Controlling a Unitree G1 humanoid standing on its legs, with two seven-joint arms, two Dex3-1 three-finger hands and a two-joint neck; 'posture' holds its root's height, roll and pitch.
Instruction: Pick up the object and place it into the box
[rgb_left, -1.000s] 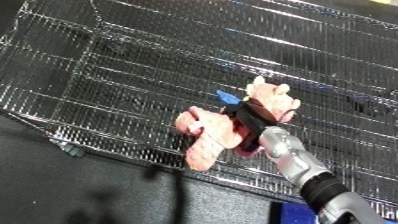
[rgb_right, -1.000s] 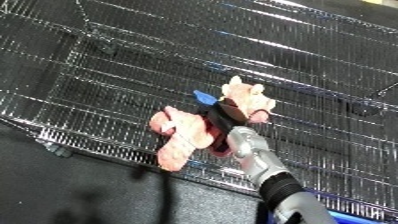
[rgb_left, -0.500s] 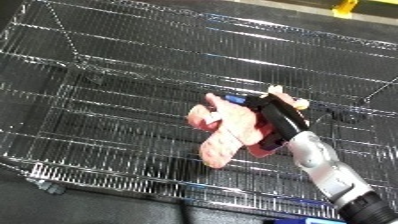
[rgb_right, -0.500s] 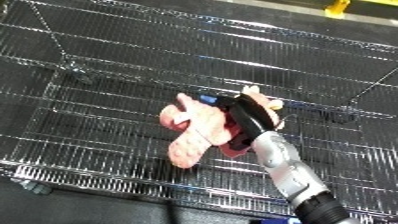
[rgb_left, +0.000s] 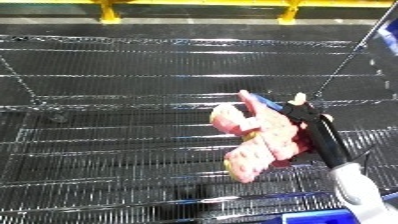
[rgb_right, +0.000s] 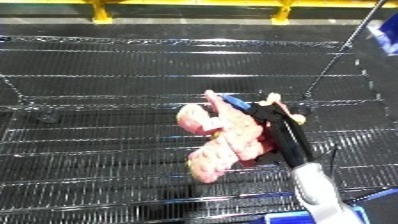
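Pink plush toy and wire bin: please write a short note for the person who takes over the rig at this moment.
Right hand: shut on the pink plush toy, fingers curled round it, holding it over the wire bin.
Left hand: not in view.
Toy: hangs from the hand above the bin's mesh floor; whether its lower end touches the mesh cannot be told.
Done: the toy is picked up and brought over the bin.
Left: release the toy into the bin, then withdraw the hand.

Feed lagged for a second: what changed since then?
The right robot hand kept hold of the pink plush toy throughout. The camera swung, so the wire bin looks level now instead of tilted. The toy remains over the wire grid. No left robot hand in view.
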